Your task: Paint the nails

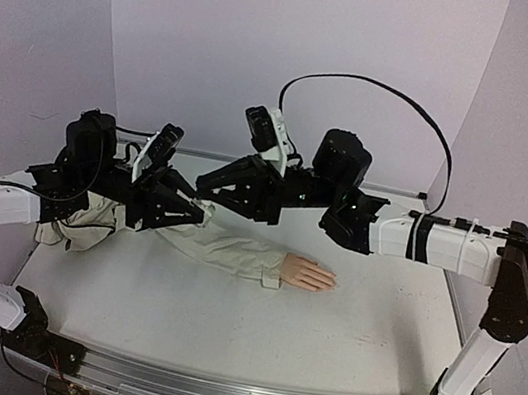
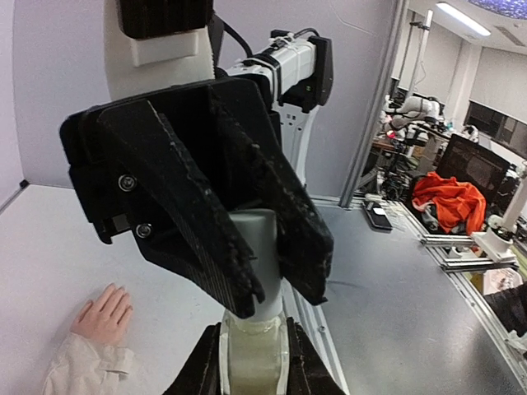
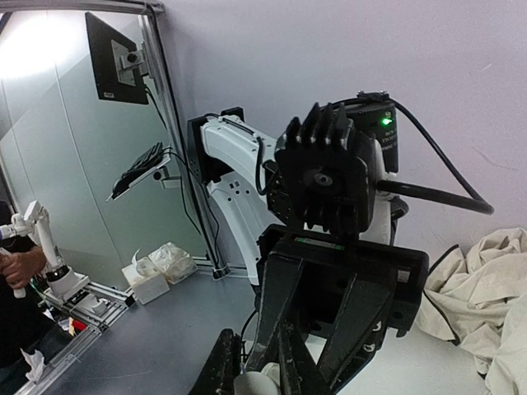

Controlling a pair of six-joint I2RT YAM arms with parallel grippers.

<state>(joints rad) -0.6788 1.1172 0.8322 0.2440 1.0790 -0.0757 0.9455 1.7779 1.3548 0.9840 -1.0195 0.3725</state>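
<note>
The peach mannequin hand (image 1: 307, 273) lies flat on the table, its beige sleeve (image 1: 225, 247) running left. Its tiny nails (image 1: 330, 282) point right and also show in the left wrist view (image 2: 118, 291). Well left of the hand, above the sleeve, my left gripper (image 1: 197, 214) is shut on the body of a small clear bottle (image 2: 254, 354) of pale liquid. My right gripper (image 1: 207, 186) is shut on the bottle's white cap (image 2: 262, 255), meeting the left gripper tip to tip. The cap shows between my right fingers (image 3: 221, 364) in the right wrist view (image 3: 254, 383).
The sleeve's bunched jacket cloth (image 1: 76, 227) lies at the table's left edge under my left arm. A white backdrop (image 1: 299, 51) closes the back. The right arm's cable (image 1: 401, 104) loops above the table.
</note>
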